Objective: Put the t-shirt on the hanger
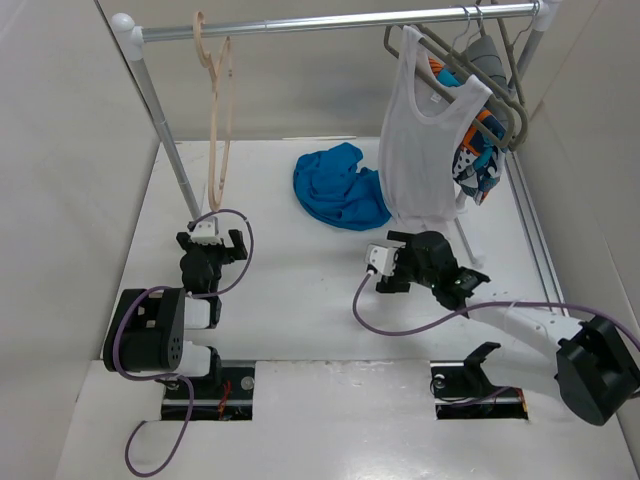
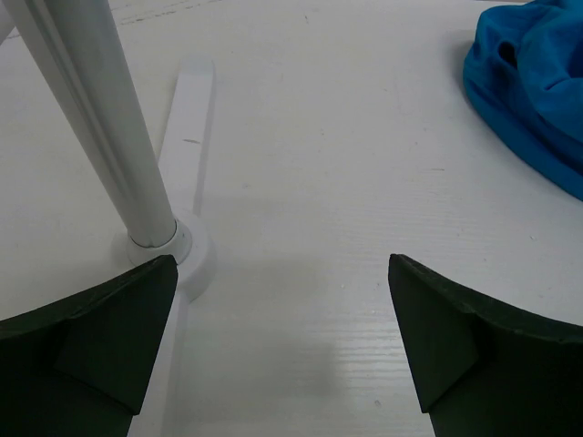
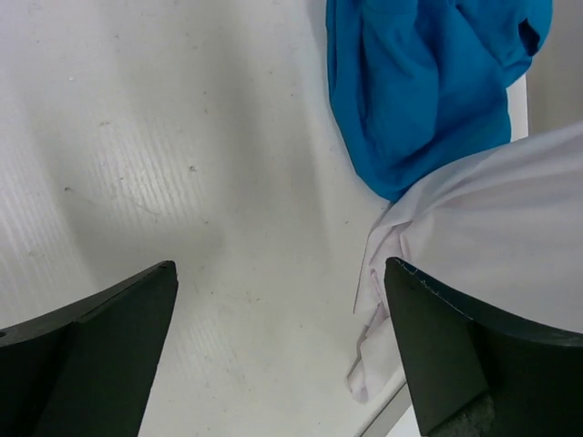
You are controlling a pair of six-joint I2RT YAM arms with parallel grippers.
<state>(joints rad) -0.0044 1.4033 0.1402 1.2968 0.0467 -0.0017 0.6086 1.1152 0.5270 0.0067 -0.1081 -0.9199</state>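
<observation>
The left gripper (image 2: 281, 264) hovers low over the white table (image 1: 300, 310), its jaws spread wide and holding nothing. Just ahead and to its left stands the clothes rack's slanting left post (image 2: 100, 118), with the flat foot bar (image 2: 187, 118) running away along the tabletop. The right gripper (image 3: 281, 266) is also wide open and empty, close to the table. Bare table lies between the two grippers. Just past the right gripper lies the t-shirt (image 1: 338, 188), a crumpled bright blue heap at the far middle of the table. The heap is slightly longer from far left to near right; its neck direction cannot be told. Its right edge meets the hem of a white tank top (image 1: 425, 140) hanging from the rail (image 1: 340, 22). The hanger (image 1: 218, 120) hangs by its hook at the rail's left end, seen nearly edge-on, well apart from the t-shirt. Pale walls close in on both sides.
</observation>
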